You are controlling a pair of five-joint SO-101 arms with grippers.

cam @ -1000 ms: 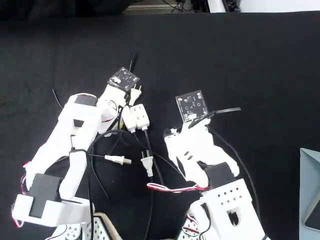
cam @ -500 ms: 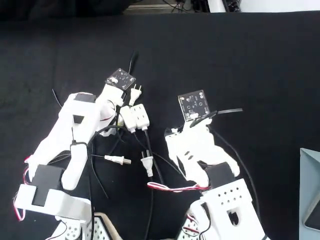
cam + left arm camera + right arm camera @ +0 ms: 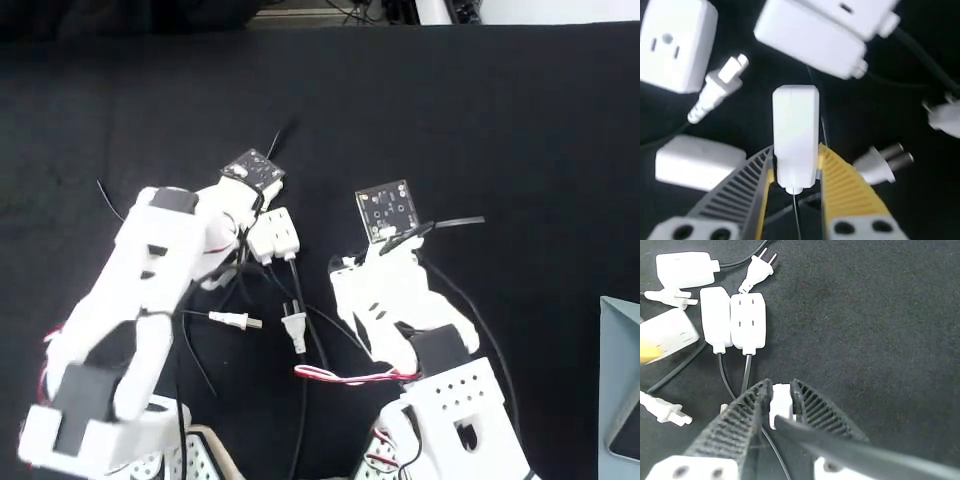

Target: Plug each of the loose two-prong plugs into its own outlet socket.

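Nearest us, the left gripper [image 3: 795,150] is clamped on a slim white rectangular plastic block [image 3: 795,112]. Its grey and yellow fingers [image 3: 845,185] press the block's two long sides near the cabled end. We judge the step in hand to be bringing this block to its mate. To do that well, we would keep the block square in the grip and line prongs up with slots before any push. We would then drive straight into the block's slotted broad face so nothing twists out.

A white plug with two bright metal prongs [image 3: 882,162] lies just beside the yellow finger, not touching it. Off the grey finger's side lies a white round-tipped plug [image 3: 717,92], and past it a white square outlet face with slots [image 3: 675,45].

The right gripper [image 3: 780,385] is closed on a small white plastic piece [image 3: 781,407] with a cable trailing from it; we cannot tell whether this is a plug or a socket. Ahead, well clear of its fingertips, a white slotted socket block [image 3: 747,322] lies touching a plain white oblong block [image 3: 715,320]. Beyond those, a white two-prong plug on a black cord [image 3: 757,271] points away.

Farthest off, from above, the black cloth-covered bench [image 3: 500,120] carries everything, and the white blocks lie between the two arms.
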